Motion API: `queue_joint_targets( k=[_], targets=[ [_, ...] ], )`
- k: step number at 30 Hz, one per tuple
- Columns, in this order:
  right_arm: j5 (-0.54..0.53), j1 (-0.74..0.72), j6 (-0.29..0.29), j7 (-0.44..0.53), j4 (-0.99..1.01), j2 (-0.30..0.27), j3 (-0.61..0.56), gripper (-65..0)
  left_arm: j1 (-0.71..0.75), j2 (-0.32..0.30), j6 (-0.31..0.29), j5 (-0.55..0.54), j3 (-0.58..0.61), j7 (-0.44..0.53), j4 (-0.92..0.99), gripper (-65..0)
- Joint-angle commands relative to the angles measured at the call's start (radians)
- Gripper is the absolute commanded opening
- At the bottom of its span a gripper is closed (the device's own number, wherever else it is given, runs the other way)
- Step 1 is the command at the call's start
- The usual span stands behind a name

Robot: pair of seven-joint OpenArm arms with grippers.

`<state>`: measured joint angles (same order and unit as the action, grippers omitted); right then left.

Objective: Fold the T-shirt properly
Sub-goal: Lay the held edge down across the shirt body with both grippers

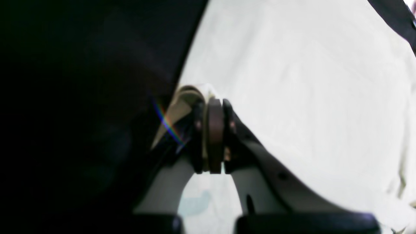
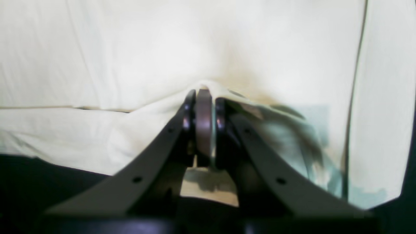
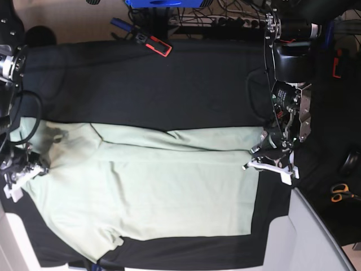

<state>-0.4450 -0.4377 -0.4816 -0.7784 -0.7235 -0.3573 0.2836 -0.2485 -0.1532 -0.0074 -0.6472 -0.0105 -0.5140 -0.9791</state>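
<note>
The pale mint-green T-shirt (image 3: 152,192) lies spread across the black tablecloth (image 3: 169,84), with a long strip along its far side folded over. In the base view my left gripper (image 3: 258,153) sits at the shirt's right edge. The left wrist view shows that gripper (image 1: 213,104) shut, pinching a fold of the shirt (image 1: 292,81) at its tips. My right gripper (image 3: 25,172) is at the shirt's left end. Close up, it (image 2: 203,94) is shut on a raised pinch of the shirt (image 2: 130,48).
A red and black tool (image 3: 153,43) and cables lie at the table's far edge. Orange-handled scissors (image 3: 340,195) sit off to the right. A pale surface (image 3: 307,237) borders the cloth at the lower right.
</note>
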Motion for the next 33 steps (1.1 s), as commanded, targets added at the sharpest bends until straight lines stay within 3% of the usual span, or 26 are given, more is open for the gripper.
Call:
queue_joint_targets(
  k=[1,12,15,33],
  targets=[
    [-0.015,-0.036,-0.009,0.018,-0.017,-0.019,0.003,-65.0,-0.021,-0.009,-0.006,-0.003,0.002,0.022,-0.014,-65.0],
    [-0.015,-0.068,-0.013,0.018,-0.015,-0.019,0.001,-65.0,-0.035,-0.007,-0.006,-0.003,0.007,0.022,-0.013,-65.0],
    [-0.015,-0.086,-0.013,0.02,-0.015,-0.018,-0.05,-65.0,-0.035,-0.007,-0.006,-0.003,0.004,0.022,-0.014,-65.0],
    [-0.015,-0.117,-0.007,0.138,0.112,-0.018,-0.096,-64.3,-0.055,-0.007,-0.006,-0.003,0.008,0.016,-0.013,-65.0]
  ],
)
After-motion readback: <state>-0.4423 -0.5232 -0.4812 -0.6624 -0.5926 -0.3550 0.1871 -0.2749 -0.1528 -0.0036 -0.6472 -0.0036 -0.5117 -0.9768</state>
